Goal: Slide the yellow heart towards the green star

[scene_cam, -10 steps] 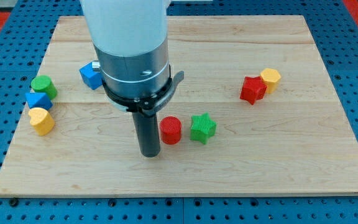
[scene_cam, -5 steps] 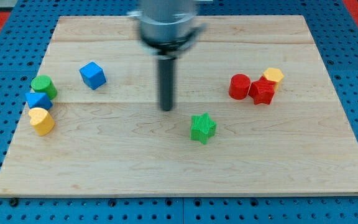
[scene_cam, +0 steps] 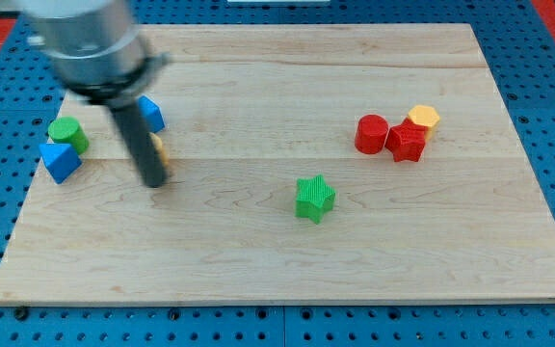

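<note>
— Where do we stand on the board (scene_cam: 258,270) at this moment?

— My tip (scene_cam: 153,181) is in the view's left half, on the wood. The rod is blurred, so we cannot place the end very exactly. We have no jaws at all, only this rod, so nothing is grasped or clenched.

— And the yellow heart (scene_cam: 158,147)?

— We see only a small yellow part of it, just at the view's right of the rod; the rod hides the rest. It seems to touch the rod, but we cannot tell surely. The green star (scene_cam: 314,198) lies well apart, toward the view's right.

— What else do we see?

— A blue block (scene_cam: 151,113) just above the heart, partly hidden. At the left edge, a green cylinder (scene_cam: 66,133) and a second blue block (scene_cam: 60,160). At the right, a red cylinder (scene_cam: 371,133), a red star-like block (scene_cam: 407,142) and a yellow block (scene_cam: 423,120) close together.
</note>
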`<state>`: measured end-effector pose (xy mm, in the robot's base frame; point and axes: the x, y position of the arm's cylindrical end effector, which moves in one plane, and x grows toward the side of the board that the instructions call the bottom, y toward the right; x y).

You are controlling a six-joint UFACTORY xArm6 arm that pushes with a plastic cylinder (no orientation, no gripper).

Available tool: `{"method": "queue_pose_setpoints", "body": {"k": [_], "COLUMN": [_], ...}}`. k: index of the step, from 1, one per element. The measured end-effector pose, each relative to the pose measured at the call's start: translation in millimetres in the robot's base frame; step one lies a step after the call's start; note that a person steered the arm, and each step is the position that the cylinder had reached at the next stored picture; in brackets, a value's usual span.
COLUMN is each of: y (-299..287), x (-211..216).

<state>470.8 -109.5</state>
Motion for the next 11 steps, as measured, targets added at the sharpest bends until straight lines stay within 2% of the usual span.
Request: {"method": "queue_pose_setpoints", "body": {"k": [1, 2, 3, 5, 6, 7, 8, 9, 10, 11], "y": [-32, -109, -108, 61, -16, 26, 92, 143, 59, 19], "x": [12, 49, -40, -37, 10, 21, -67, -71, -43, -19]}}
